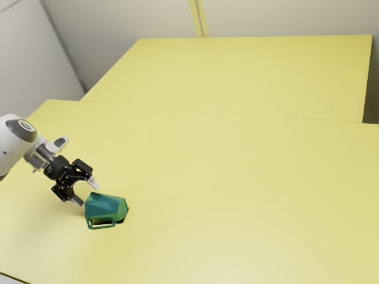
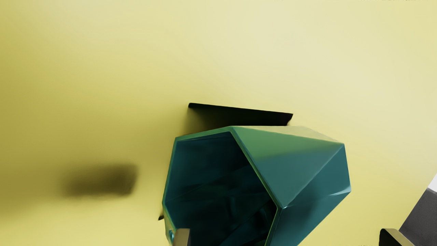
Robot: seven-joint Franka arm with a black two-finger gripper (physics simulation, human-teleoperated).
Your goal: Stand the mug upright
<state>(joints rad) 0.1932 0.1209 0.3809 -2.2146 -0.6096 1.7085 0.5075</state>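
Observation:
The gripper (image 1: 83, 193) hangs at the left of the exterior view with its fingers wide apart, just beside the mug. A teal faceted mug (image 1: 105, 206) lies on its side there, its handle toward the view's bottom edge. In the wrist view, the open gripper (image 2: 285, 237) has one fingertip overlapping the mouth edge of the mug (image 2: 307, 177), and the other fingertip stands off past the mug's outer wall. The mug's dark hollow inside is visible. Whether a finger touches the mug cannot be told.
The mug lies on a yellow table (image 1: 225, 195). Behind it stands a second yellow surface (image 1: 249, 74), with pale walls beyond. Dark shadows fall on the table near the mug.

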